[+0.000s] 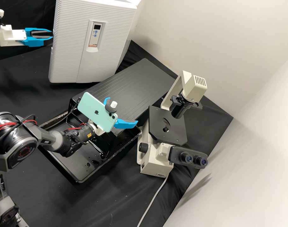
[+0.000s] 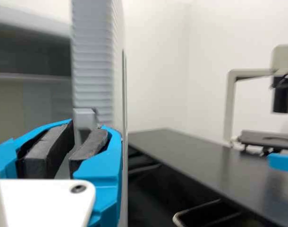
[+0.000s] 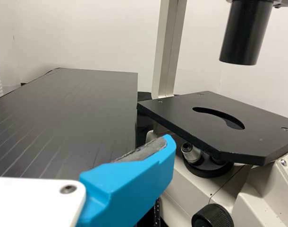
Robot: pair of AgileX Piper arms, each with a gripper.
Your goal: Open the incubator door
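The incubator (image 1: 115, 37) is a white, ribbed box at the back left. At its left edge is my left gripper (image 1: 52, 34), its fingers slightly apart. In the left wrist view, a grey handle (image 2: 85, 117) on the ribbed incubator wall (image 2: 93, 56) lines up with the gap of my left gripper (image 2: 88, 128), which stands open; contact is unclear. Beside the wall is a dark, glassy surface (image 2: 30, 56). My right gripper (image 1: 124, 113) hangs wide open above the black tray, left of the microscope; its blue finger (image 3: 130, 184) shows in the right wrist view.
A beige microscope (image 1: 156, 157) with a black stage (image 3: 219, 123) stands right of centre. A ribbed black board (image 1: 140, 78) lies behind the black tray (image 1: 77, 179). A mint phone (image 1: 96, 110) is mounted on the right arm. A cable (image 1: 155, 197) runs to the front.
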